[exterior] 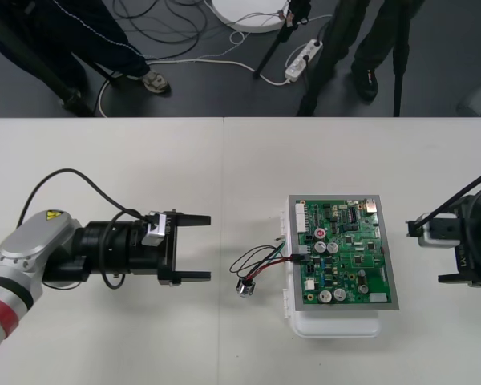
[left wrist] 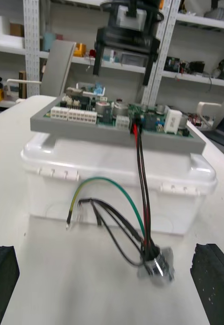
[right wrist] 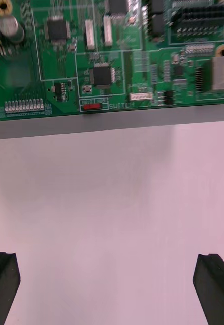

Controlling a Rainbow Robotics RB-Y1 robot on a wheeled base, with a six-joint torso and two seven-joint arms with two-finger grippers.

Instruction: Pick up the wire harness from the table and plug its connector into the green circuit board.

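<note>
The green circuit board [exterior: 345,253] sits on its white base [exterior: 337,325] right of the table's middle. The harness wires [exterior: 260,261] lie just left of it. Their round metal socket [exterior: 245,287] rests on the table, and the red and black wires rise to the black plug [left wrist: 137,121], which sits in a connector at the board's left edge. My left gripper [exterior: 207,247] is open, left of the harness and apart from it, with the socket [left wrist: 155,265] between and ahead of its fingers. My right gripper [exterior: 433,253] is moving, open, just right of the board [right wrist: 112,56].
From the left wrist, the right gripper [left wrist: 124,35] is beyond the board's far side. A seam [exterior: 224,241] runs down the table between my left gripper and the harness. Cables and a power strip [exterior: 302,58] lie on the dark floor past the far edge.
</note>
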